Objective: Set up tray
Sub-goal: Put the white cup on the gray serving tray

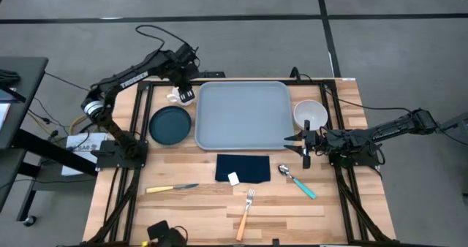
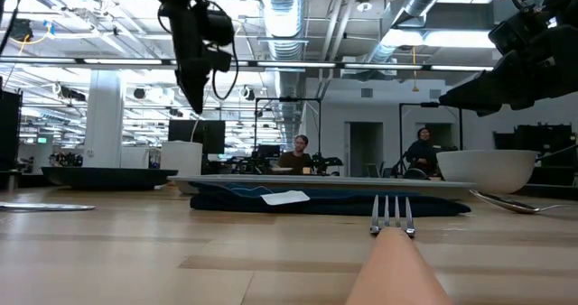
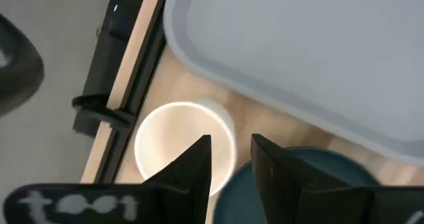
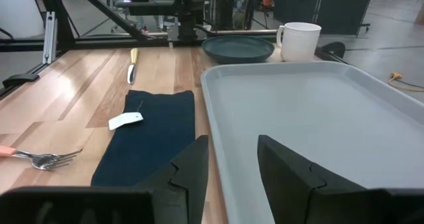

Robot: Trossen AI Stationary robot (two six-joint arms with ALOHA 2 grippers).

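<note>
The light blue-grey tray (image 1: 241,114) lies flat in the table's far middle. My left gripper (image 1: 183,95) hangs open above the white mug (image 3: 182,144), which stands by the tray's far left corner. In the left wrist view the left gripper (image 3: 230,144) has one finger over the mug's mouth and one outside its wall. The low view shows its tips clear above the mug (image 2: 183,167). My right gripper (image 1: 291,144) is open and level at the tray's near right corner. Its fingers (image 4: 192,168) hover well above the tray's rim (image 4: 213,138).
A dark round plate (image 1: 170,124) sits left of the tray and a white bowl (image 1: 310,114) right of it. The navy napkin (image 1: 243,166) lies near of the tray, with a spoon (image 1: 298,181), a fork (image 1: 246,212) and a knife (image 1: 172,189) nearer still. Two people sit far behind the table.
</note>
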